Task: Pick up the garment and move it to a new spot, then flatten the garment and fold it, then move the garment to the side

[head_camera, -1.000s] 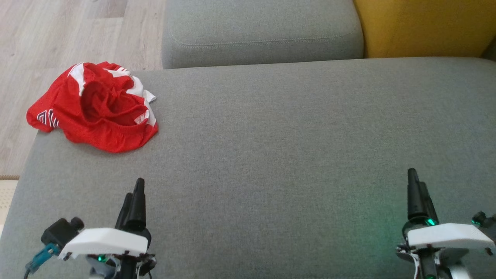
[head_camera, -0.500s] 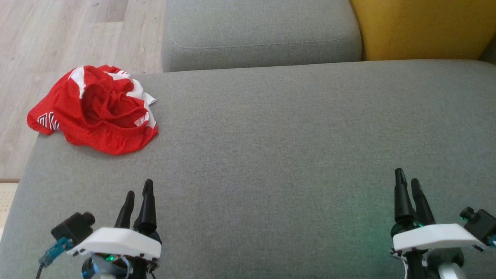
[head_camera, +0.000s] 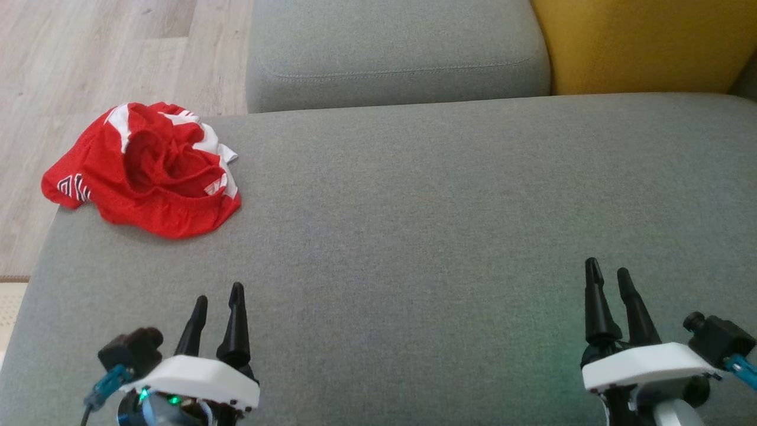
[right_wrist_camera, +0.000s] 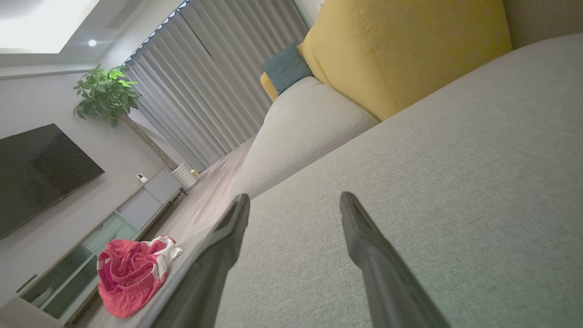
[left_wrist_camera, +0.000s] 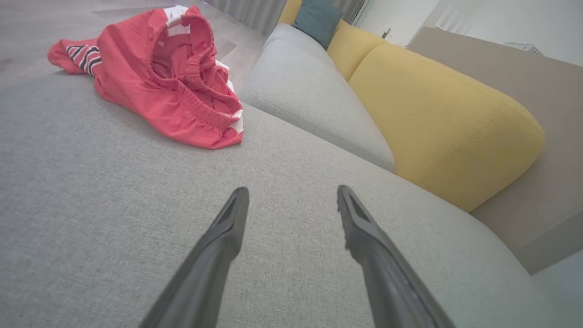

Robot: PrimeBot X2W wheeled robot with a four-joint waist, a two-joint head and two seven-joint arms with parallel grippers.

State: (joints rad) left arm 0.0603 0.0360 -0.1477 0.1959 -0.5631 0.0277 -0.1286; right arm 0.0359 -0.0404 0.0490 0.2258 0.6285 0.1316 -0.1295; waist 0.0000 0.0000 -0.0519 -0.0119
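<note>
The garment (head_camera: 148,171) is a crumpled red pair of shorts with white trim and an elastic waistband, lying at the far left corner of the grey sofa seat (head_camera: 426,225); one end hangs over the left edge. It lies at the upper left in the left wrist view (left_wrist_camera: 159,77) and at the lower left in the right wrist view (right_wrist_camera: 130,273). My left gripper (head_camera: 219,294) hovers open near the front left, well short of the garment, nothing between its fingers. My right gripper (head_camera: 606,270) is open and empty at the front right, far from the garment.
A second grey cushion (head_camera: 396,53) lies beyond the seat, with a yellow cushion (head_camera: 639,44) at the back right. Wooden floor (head_camera: 89,59) runs along the left, past the seat's edge. A pale rug corner (head_camera: 9,302) shows at the lower left.
Both grippers have turned so their fingers now show apart. The left one slid right and nearer, the right one slid left. The garment lies unmoved; the view shifted slightly.
</note>
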